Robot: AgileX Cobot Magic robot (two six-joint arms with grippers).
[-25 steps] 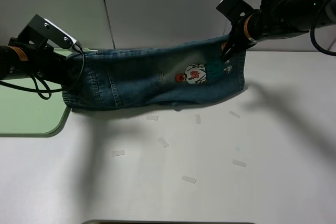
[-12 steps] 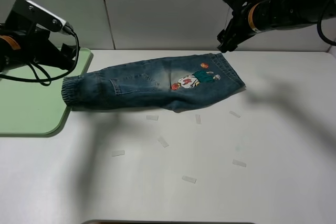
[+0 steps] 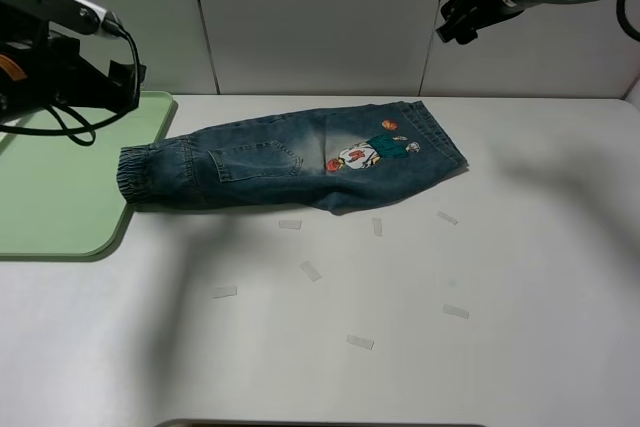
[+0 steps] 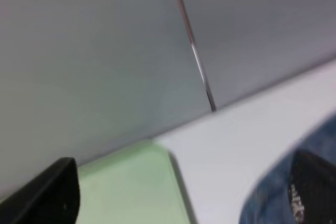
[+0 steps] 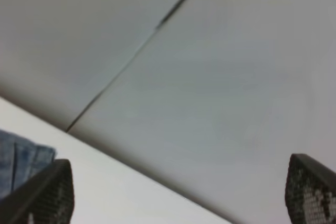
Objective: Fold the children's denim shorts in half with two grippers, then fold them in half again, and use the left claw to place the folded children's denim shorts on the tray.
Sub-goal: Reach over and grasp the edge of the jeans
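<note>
The shorts [image 3: 290, 167] lie flat on the desk [image 3: 500, 277] as one long band. Neither end effector touches them. The gathered waistband end reaches the edge of the green tray [image 3: 60, 197], though the high camera does not show whether it overlaps the rim. A cartoon patch [image 3: 365, 152] sits on the half of the shorts away from the tray. Several small white strips [image 3: 311, 271] are scattered on the desk on the near side of the shorts.

From the high camera, the left end effector [image 3: 125, 77] hangs in the air above the tray, just past the waistband end of the shorts. The right end effector [image 3: 455, 25] is raised well above the leg-hem end, in front of the wall [image 3: 310, 17]. That view does not make the jaws clear.

The wrist cameras do. In the left one, the left end effector [image 4: 184, 192] has its two dark fingers [image 4: 52, 192] spread wide with nothing between them. Past them are a corner of the tray [image 4: 131, 182], bare desk [image 4: 247, 135] and a blurred patch of the shorts [image 4: 273, 198]. In the right one, the right end effector [image 5: 178, 190] is likewise spread and empty, its fingers [image 5: 310, 187] framing mostly wall [image 5: 210, 77]. A small corner of the shorts [image 5: 21, 156] shows on the desk [image 5: 105, 192] beside one finger.
</note>
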